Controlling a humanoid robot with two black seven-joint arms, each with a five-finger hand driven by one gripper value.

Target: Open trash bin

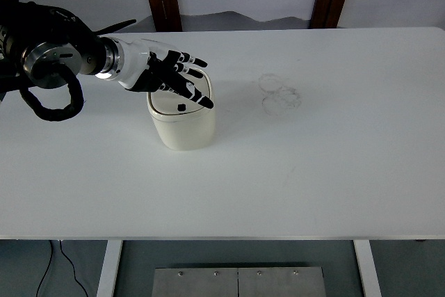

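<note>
Trash bin (182,122): small cream container with rounded corners, upright on the white surface (313,165), left of centre and towards the far half.
Lid: flat, cream, seated in the bin's top rim; looks level and closed. A small dark button or mark sits near its front edge.
Left hand (161,74): comes in from the left edge on a black arm with a silver wrist joint; white palm shell, black finger segments. It is poised over the bin's top, covering the rear-left part of the lid.
Fingers (195,62): extended and slightly fanned, pointing right and a little downward. They hold nothing. The lowest fingertip lies over the lid's right-hand side; whether it touches the lid, I cannot tell from this angle.
Right arm: not visible.
Surface marks: faint ring-shaped smudges to the right of the bin, well apart from it.
Background: two dark wooden uprights beyond the far edge.
Below the near edge: a white leg, a black cable, and a metal plate on the floor.
</note>
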